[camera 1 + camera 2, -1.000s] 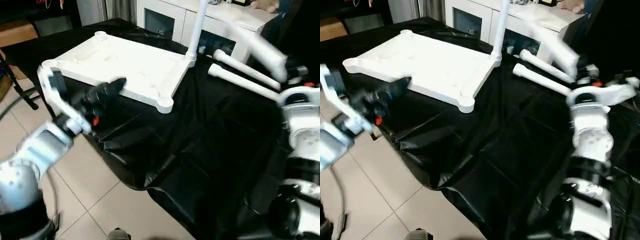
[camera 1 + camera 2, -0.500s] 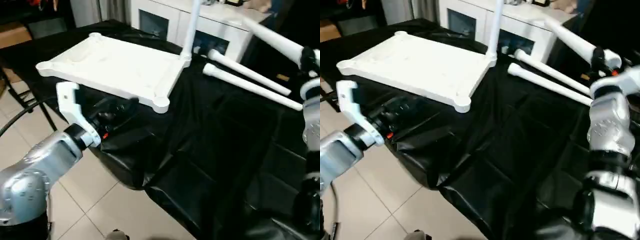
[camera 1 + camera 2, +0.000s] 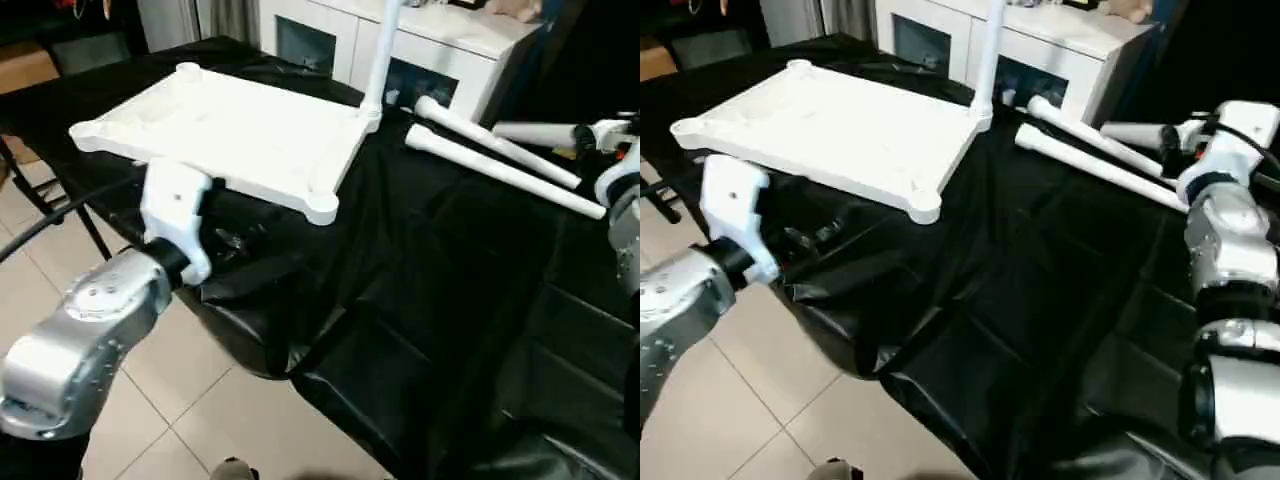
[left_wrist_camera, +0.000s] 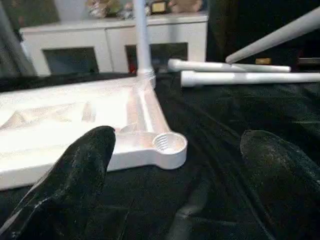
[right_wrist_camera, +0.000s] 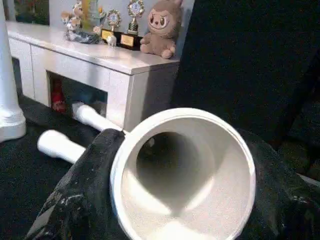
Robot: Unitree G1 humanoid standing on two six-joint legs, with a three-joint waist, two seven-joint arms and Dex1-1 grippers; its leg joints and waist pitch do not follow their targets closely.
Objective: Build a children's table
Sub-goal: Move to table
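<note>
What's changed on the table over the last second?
The right gripper, clamped on a white leg, swung it from a steep upward slant down to nearly level. The left gripper, open, turned toward the tabletop's near corner socket. Tabletop, standing leg and two lying legs stayed put.

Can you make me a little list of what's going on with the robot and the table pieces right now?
tabletop: upside down on the black cloth
upright leg: standing in the tabletop's far corner
loose legs: two, lying on the cloth
held leg: gripped by right gripper
left gripper: open, empty, facing an unfilled corner socket
behind: white cabinet
</note>
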